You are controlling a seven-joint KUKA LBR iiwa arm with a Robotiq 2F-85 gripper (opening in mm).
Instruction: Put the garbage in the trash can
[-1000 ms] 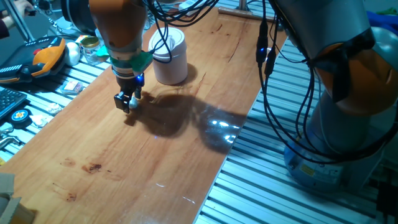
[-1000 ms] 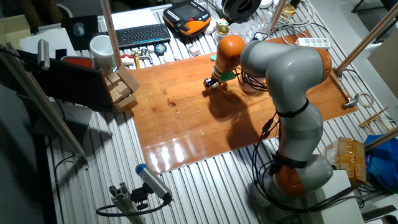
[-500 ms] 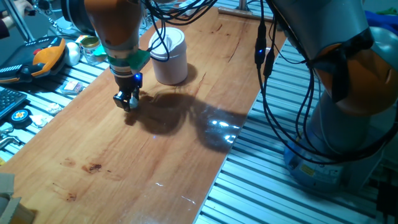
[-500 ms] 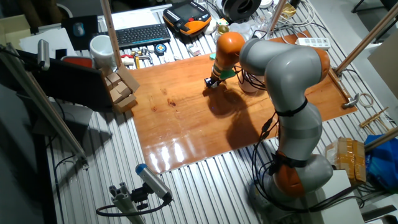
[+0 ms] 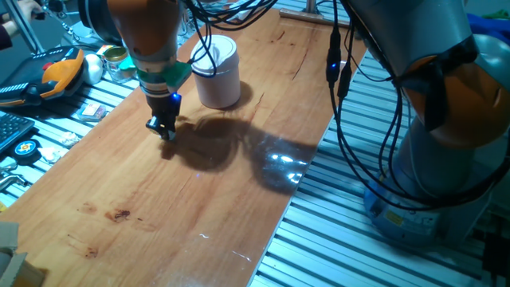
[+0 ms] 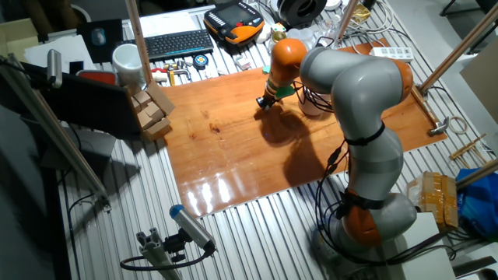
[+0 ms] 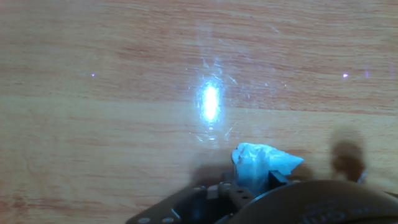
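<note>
The garbage (image 7: pixel 264 163), a small crumpled white wad, sits at the tips of my gripper (image 7: pixel 254 184) in the hand view, just over the wooden table (image 7: pixel 124 93). My gripper (image 5: pixel 162 127) hangs low over the tabletop and is closing on the wad, which its dark fingers mostly hide in both fixed views. The trash can (image 5: pixel 217 72), a white cylinder with a domed lid, stands on the table up and to the right of the gripper, roughly a can's width away. In the other fixed view the gripper (image 6: pixel 264 103) is near the table's far edge.
Left of the table lie an orange-black handset (image 5: pixel 60 72), a glass jar (image 5: pixel 119 64), flat paper scraps (image 5: pixel 92 112) and a tape measure (image 5: pixel 25 149). A keyboard (image 6: pixel 177 43), white cup (image 6: pixel 124 58) and wooden blocks (image 6: pixel 152 109) stand beyond the table's left end. Cables (image 5: pixel 343 96) hang near the right edge.
The fingers are closing on the white wad, which still shows at their tips. The hand has stayed where it was.
</note>
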